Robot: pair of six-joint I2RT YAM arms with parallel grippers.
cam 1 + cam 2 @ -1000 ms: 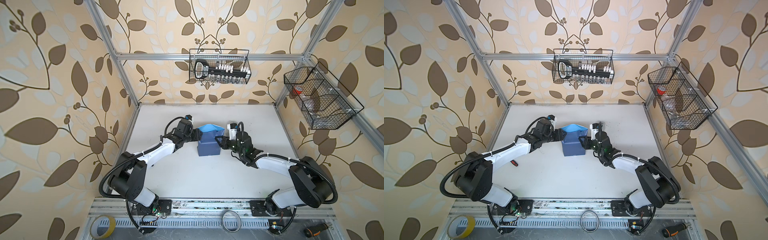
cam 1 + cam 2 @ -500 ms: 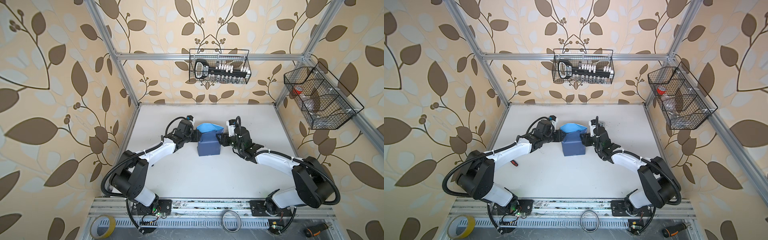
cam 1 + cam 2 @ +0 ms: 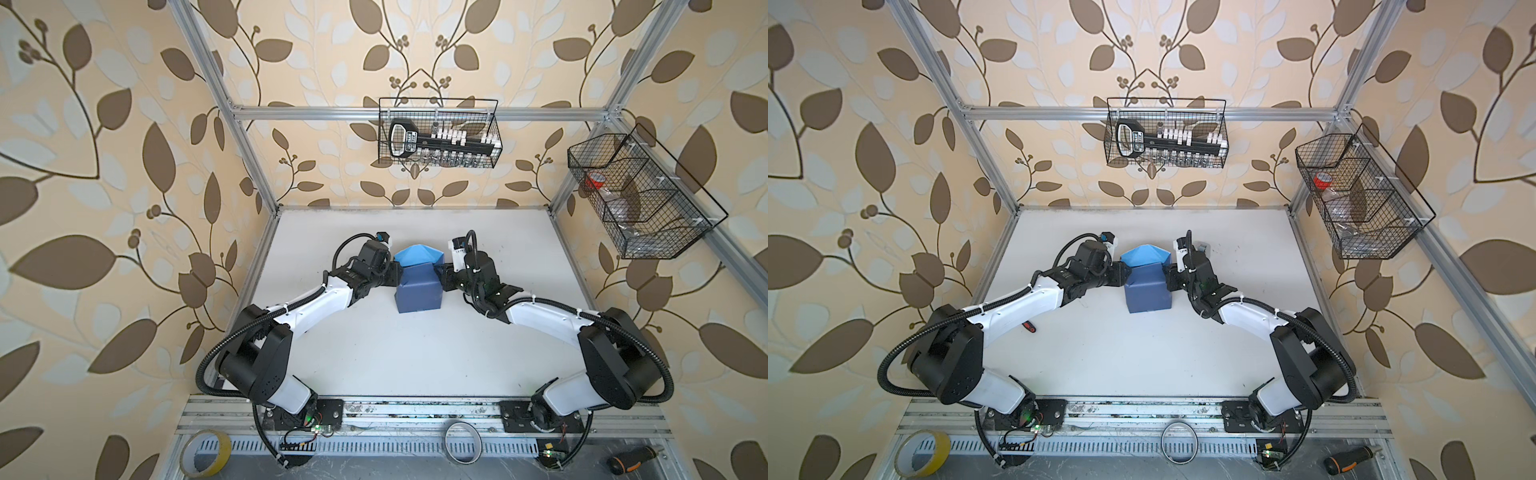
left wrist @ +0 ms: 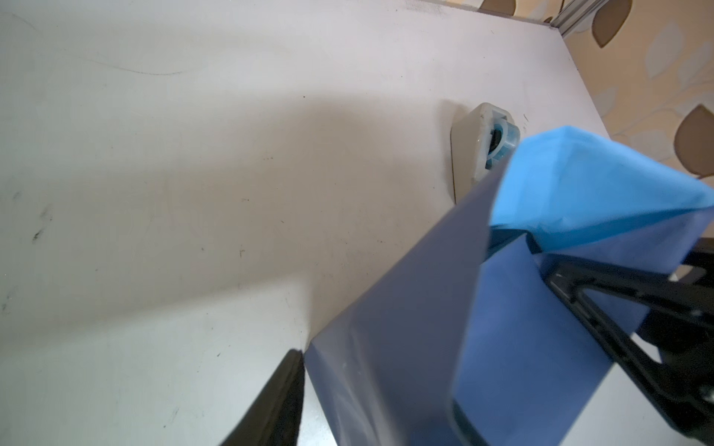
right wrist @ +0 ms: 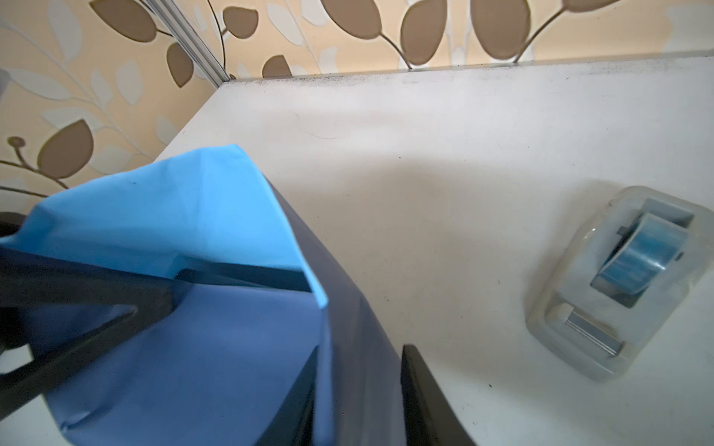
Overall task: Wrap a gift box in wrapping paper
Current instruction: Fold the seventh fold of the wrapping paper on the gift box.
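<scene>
The wrapping paper (image 3: pixel 417 296) sits mid-table as a slate-blue block, with a light blue flap (image 3: pixel 417 255) sticking up at its far end. The gift box is hidden inside it. My left gripper (image 3: pixel 395 279) is at the far left corner of the package. Its fingers stand apart astride the paper's side wall (image 4: pixel 405 328): one finger (image 4: pixel 278 397) is outside, the other behind the sheet. My right gripper (image 3: pixel 441 277) is at the far right corner. Its fingers (image 5: pixel 419 397) also straddle the paper wall (image 5: pixel 363 378), which slants across the gap between them.
A grey-white tape dispenser (image 5: pixel 618 285) stands on the table just beyond my right wrist, toward the back wall. Wire baskets hang on the back wall (image 3: pixel 440 133) and the right wall (image 3: pixel 640 195). A small red and black item (image 3: pixel 1030 327) lies under my left forearm. Tape rolls (image 3: pixel 205 451) and a screwdriver (image 3: pixel 631 455) lie off the front edge.
My right gripper has slid toward the back along the package's right side, and its jaws have narrowed round the paper wall. The left jaws have narrowed a little. The light blue flap stands a little higher.
</scene>
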